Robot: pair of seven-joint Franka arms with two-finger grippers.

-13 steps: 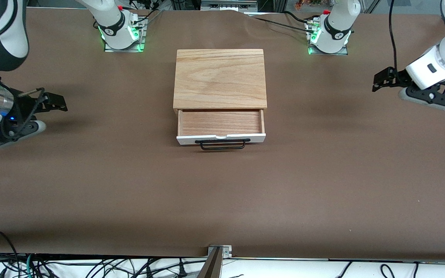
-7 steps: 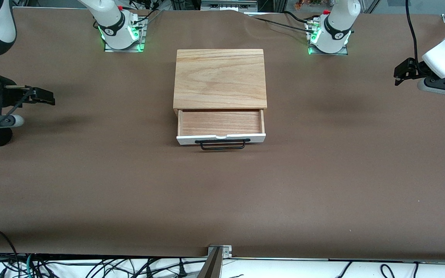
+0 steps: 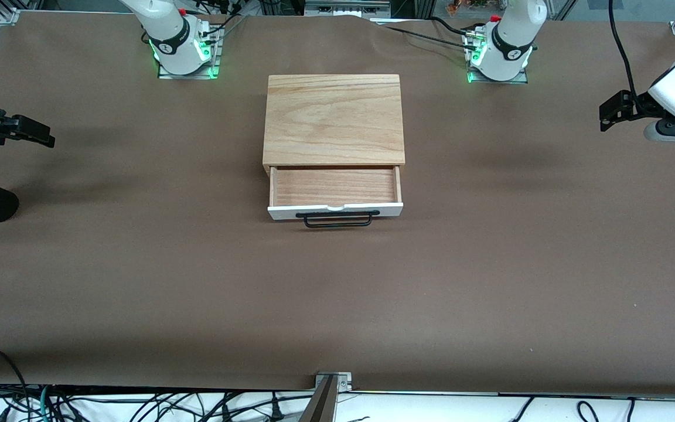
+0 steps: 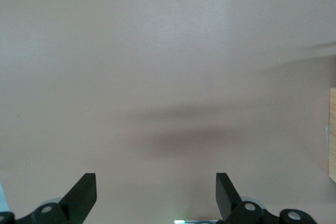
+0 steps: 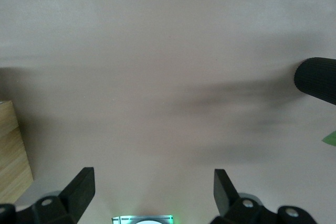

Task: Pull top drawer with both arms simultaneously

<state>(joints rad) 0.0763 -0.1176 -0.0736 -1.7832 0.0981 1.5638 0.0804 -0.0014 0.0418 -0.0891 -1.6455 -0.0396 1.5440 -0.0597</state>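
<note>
- Light oak-grain wooden box [image 3: 333, 119] sits mid-surface between the two arm bases, its open front facing the front camera.
- Shallow top drawer with white front panel [image 3: 335, 210] is pulled out of the box; reddish-brown wood floor exposed, nothing in it. Long black wire bar handle [image 3: 337, 218] runs along the panel, with nothing touching it.
- Brown covered surface [image 3: 337, 305] is bare all round the box, save for a black cylinder with something green by it at the right arm's end: wide open room at the other end and in the big stretch nearer the camera.
- Left pincer [image 3: 613, 111] hangs over the surface's edge at the left arm's end, well apart from the drawer. Fingers [image 4: 84, 192] spread wide, holding nothing.
- Right pincer [image 3: 33, 132] hangs over the right arm's end, equally clear. Fingers [image 5: 81, 187] spread wide, holding nothing.
- A sliver of the box edge shows in each wrist view.
- Versus a second ago: both arms have swung outward toward the surface's ends, the right one now mostly out of the front view. Drawer and box unmoved.
</note>
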